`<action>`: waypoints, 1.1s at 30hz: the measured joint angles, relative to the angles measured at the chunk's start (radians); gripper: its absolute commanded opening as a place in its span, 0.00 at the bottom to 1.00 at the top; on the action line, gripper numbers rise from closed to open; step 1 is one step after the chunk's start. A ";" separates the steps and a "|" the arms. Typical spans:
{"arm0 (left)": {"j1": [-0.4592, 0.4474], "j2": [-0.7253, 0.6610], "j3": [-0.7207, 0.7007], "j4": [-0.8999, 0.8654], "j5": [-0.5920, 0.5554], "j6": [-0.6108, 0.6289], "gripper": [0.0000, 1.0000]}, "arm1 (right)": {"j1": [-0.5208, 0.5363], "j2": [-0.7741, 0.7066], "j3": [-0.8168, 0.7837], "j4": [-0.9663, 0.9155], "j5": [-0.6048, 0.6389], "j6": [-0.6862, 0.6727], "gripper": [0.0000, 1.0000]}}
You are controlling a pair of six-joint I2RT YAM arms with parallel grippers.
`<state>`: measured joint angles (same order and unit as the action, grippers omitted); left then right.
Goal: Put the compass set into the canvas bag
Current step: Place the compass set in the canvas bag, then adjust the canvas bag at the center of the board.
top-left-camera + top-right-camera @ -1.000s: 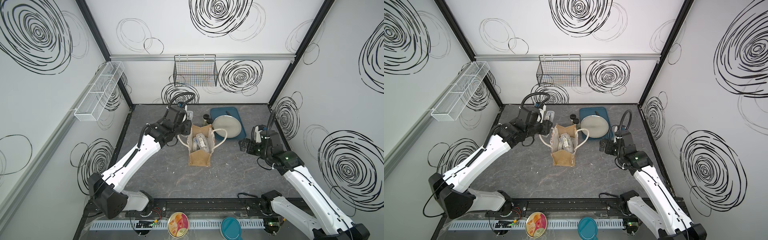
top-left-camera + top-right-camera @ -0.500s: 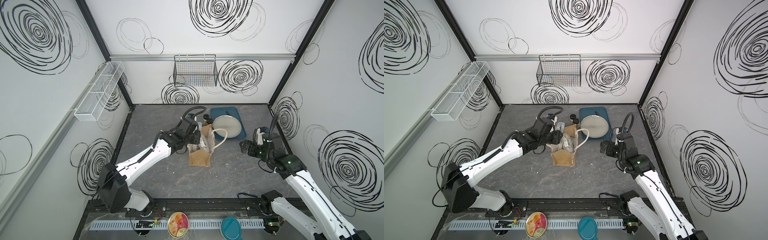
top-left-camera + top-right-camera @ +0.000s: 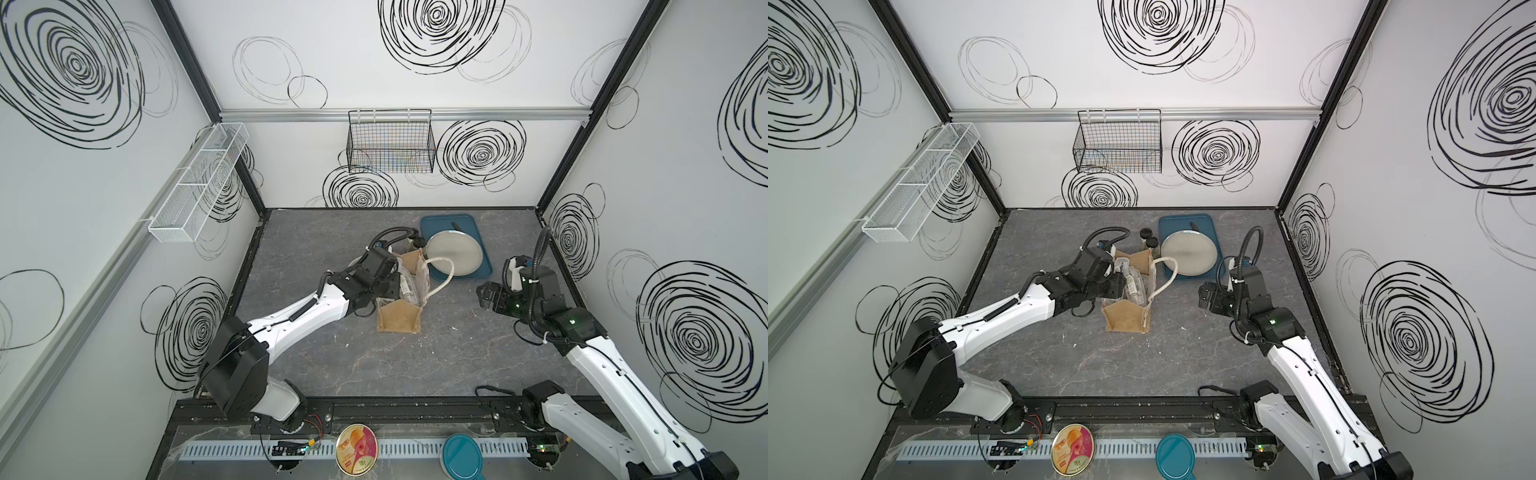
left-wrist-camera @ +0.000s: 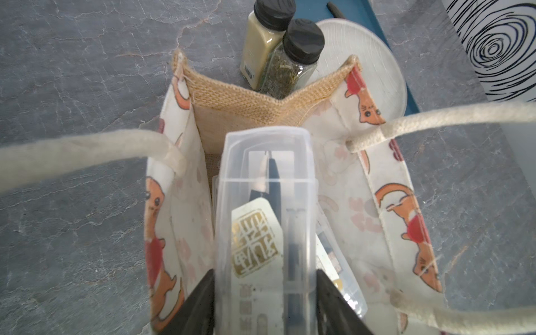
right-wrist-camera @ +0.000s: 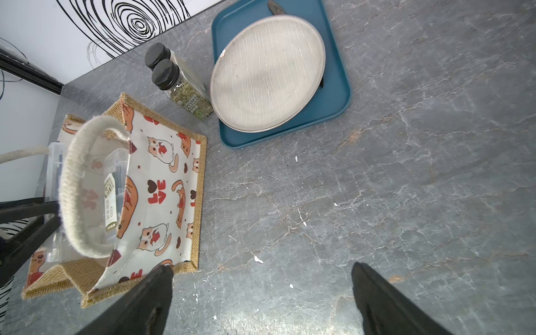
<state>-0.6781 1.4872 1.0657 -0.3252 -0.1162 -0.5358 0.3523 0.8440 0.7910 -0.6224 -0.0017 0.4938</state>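
The canvas bag stands upright mid-table with its mouth open and its rope handles spread to either side. In the left wrist view I look straight down into the canvas bag. The compass set, a clear plastic case with a gold label, hangs in the bag's mouth. My left gripper is shut on it, one black finger against each long side. A second clear case lies lower inside the bag. My right gripper hovers open and empty to the bag's right.
Two black-capped spice jars stand just behind the bag. Beside them a blue tray carries a pale plate. A wire basket hangs on the back wall and a white mesh rack on the left wall.
My left arm has swung from behind and left of the bag to over its mouth, bringing the clear case down into the opening. The right arm has barely shifted.
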 measured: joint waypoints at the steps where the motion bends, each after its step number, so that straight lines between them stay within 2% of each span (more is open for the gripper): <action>1: 0.000 0.006 0.000 0.003 -0.001 -0.003 0.74 | 0.000 0.000 -0.002 0.002 -0.001 0.000 1.00; 4: -0.009 0.008 0.015 -0.005 -0.014 0.000 0.84 | 0.000 0.001 -0.008 0.007 -0.002 0.001 1.00; 11: -0.060 -0.024 0.206 -0.105 -0.103 0.049 0.90 | 0.000 0.030 -0.015 0.025 -0.016 0.001 0.99; 16: -0.006 -0.137 0.266 -0.162 -0.140 0.084 0.93 | 0.011 0.076 -0.015 0.051 -0.028 0.000 0.99; 22: 0.255 -0.273 0.149 -0.190 -0.032 0.087 0.92 | 0.055 0.150 -0.005 0.082 -0.032 -0.001 0.99; 24: 0.307 -0.301 0.087 -0.190 0.015 0.087 0.90 | 0.082 0.182 0.009 0.093 -0.031 -0.001 0.99; 27: 0.345 -0.312 -0.003 -0.177 0.104 0.086 0.86 | 0.129 0.239 0.039 0.113 -0.027 -0.001 0.99; 33: 0.328 -0.275 -0.093 -0.105 0.259 0.081 0.72 | 0.194 0.339 0.108 0.140 -0.024 0.000 0.99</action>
<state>-0.3496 1.2121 0.9726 -0.4297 0.1432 -0.4545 0.5465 1.1831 0.8989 -0.4820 -0.0254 0.4934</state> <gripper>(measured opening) 0.771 0.991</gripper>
